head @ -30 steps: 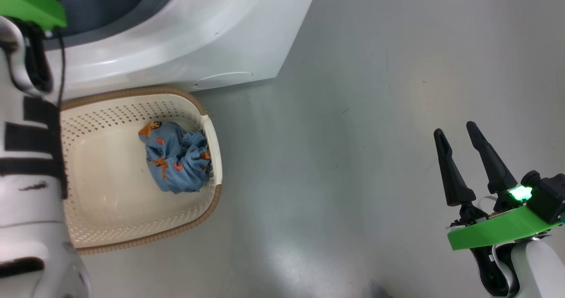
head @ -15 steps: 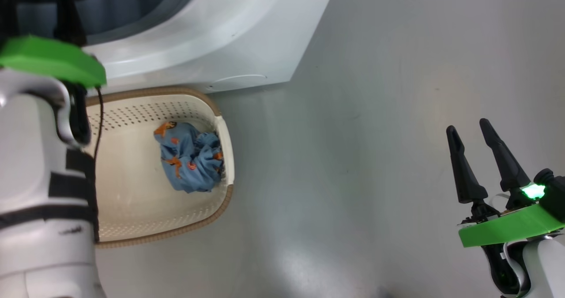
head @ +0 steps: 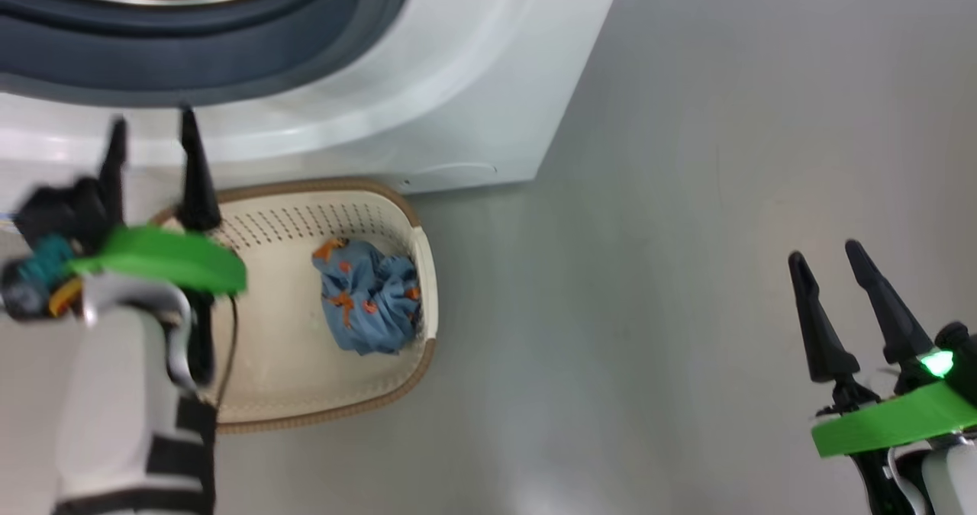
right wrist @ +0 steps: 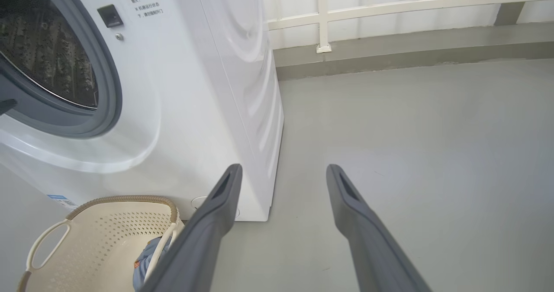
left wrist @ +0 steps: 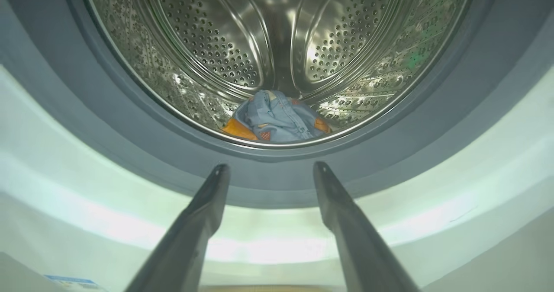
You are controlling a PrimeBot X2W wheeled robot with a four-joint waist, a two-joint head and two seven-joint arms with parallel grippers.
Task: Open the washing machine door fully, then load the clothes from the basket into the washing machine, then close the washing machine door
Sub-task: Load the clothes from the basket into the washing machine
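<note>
Drawn back from the washing machine (head: 427, 118), the left gripper (head: 152, 118) was held wide and empty, the right gripper (head: 824, 250) likewise; the clothes (head: 370, 305) were best seized mid-bundle.

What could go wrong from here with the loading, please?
The light blue orange-printed garment in the steel drum lies on the bottom behind the grey rubber ring; closing the door should not pinch it.
The other blue garment is bunched against the wall of the cream-white perforated basket; a grasp could hit it.
</note>
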